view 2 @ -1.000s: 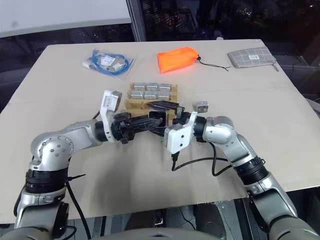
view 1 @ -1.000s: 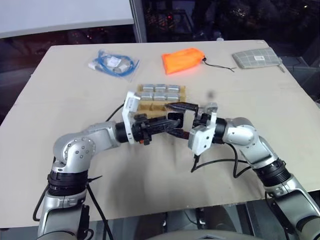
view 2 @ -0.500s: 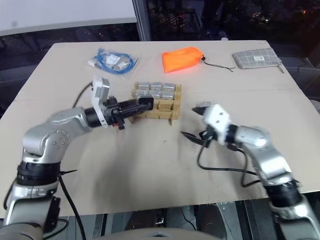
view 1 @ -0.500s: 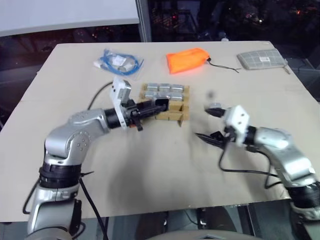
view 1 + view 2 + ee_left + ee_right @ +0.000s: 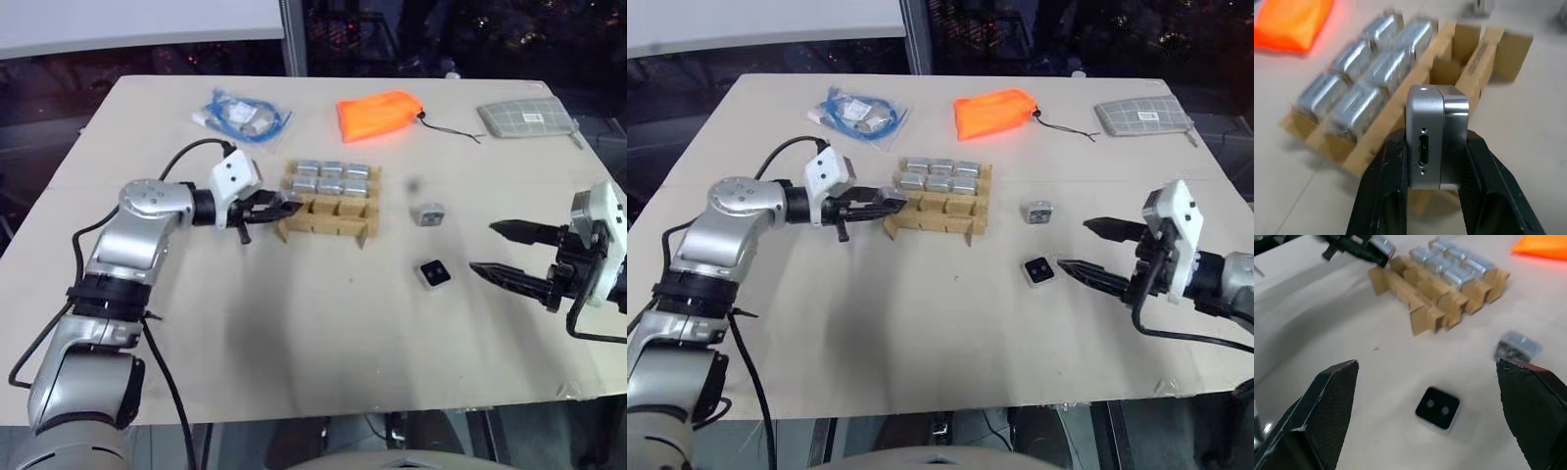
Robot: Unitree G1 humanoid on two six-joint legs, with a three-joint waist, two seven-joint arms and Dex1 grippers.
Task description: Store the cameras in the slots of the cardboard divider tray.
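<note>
camera [image 5: 1436, 137] clamped between left gripper [image 5: 1434, 196] jaws, beside cardboard divider tray [image 5: 1469, 63]

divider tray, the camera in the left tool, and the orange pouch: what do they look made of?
Tan-brown cardboard divider tray: corrugated-looking cardboard, matte, with raw cut edges and slotted strips.
Small silver-grey cube camera, held in the left tool: probably metal or metallised plastic; its satin sheen catches highlights, and it has a seam and a port.
Orange pouch: likely thin woven fabric, soft and wrinkled, closed by a drawstring cord.
</note>
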